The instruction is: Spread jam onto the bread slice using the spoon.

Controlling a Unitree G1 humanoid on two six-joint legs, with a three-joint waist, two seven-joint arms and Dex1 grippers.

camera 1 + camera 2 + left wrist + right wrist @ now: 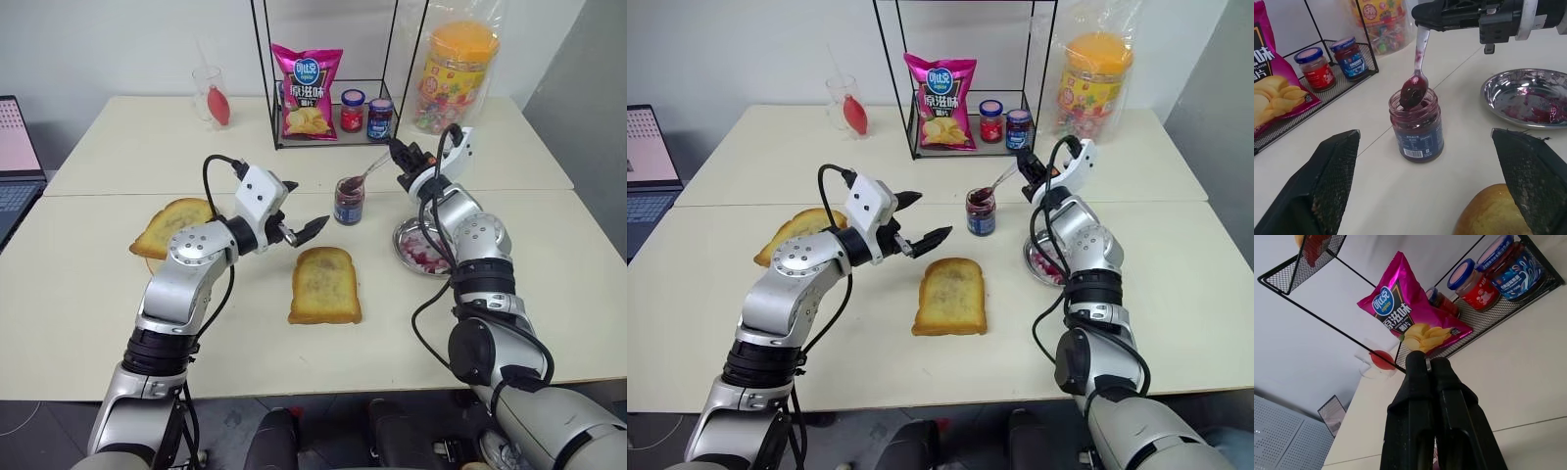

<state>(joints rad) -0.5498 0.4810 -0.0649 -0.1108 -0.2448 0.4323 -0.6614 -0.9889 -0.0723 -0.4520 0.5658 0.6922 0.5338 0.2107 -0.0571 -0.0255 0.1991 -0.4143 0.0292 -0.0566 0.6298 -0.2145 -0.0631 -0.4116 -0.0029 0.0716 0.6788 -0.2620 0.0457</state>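
Right hand [400, 157] clamped on spoon [1416, 78], bowl dipped in jam [1417, 123] jar near tabletop's middle, toward far edge. Left hand [302, 208] spread wide, empty, hovering over tabletop beside jar. Bread slice [324, 285] flat nearer front edge, just before jar.

A clear glass jar [1417, 128] of glossy dark jam [1413, 93] is seen, with a shiny metal spoon [1417, 73] smeared. The bread slice [324, 285] looks rough and toasted. A polished metal dish [1528, 98] rests on the matt, smooth surface [88, 274].
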